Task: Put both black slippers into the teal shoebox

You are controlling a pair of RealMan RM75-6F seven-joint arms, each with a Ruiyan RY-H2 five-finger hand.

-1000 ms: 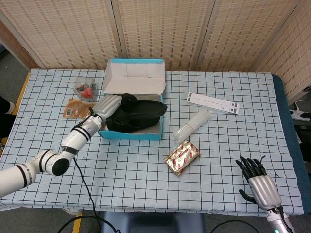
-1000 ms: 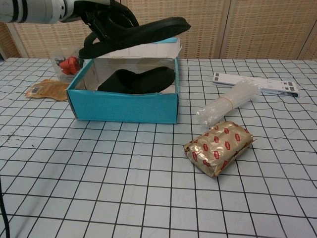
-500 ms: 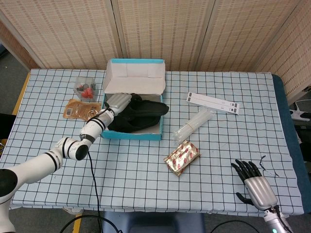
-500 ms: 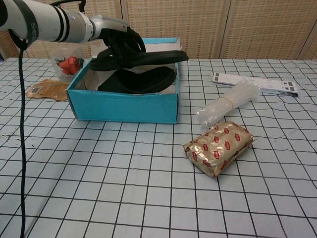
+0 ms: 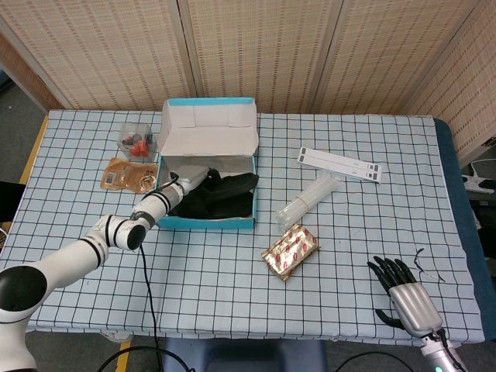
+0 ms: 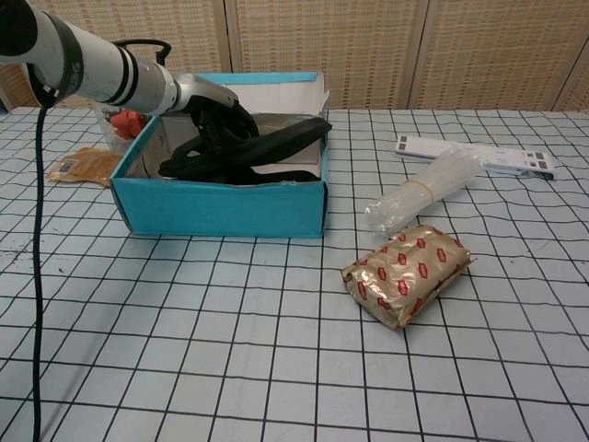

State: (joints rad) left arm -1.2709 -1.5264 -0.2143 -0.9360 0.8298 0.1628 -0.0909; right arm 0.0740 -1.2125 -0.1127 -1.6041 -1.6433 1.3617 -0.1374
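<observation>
The left hand [image 6: 213, 118] is gripping the toe end of a light, floppy black slipper [image 6: 276, 143], lowering it inside the teal shoebox [image 6: 221, 207]; the right hand [image 5: 409, 293] is lying open, holding nothing.

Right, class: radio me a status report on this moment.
Left hand inside the shoebox, holding the top slipper. Right hand open, idle at the table edge. Second slipper underneath. Nothing blocking.

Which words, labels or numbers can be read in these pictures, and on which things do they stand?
None can be read.
Gold packet: red marks, too blurred.
White strip: dark marks at the ends, too small.
Brown packet: a pale label, too small.
Teal shoebox: no print on the sides in view.
</observation>
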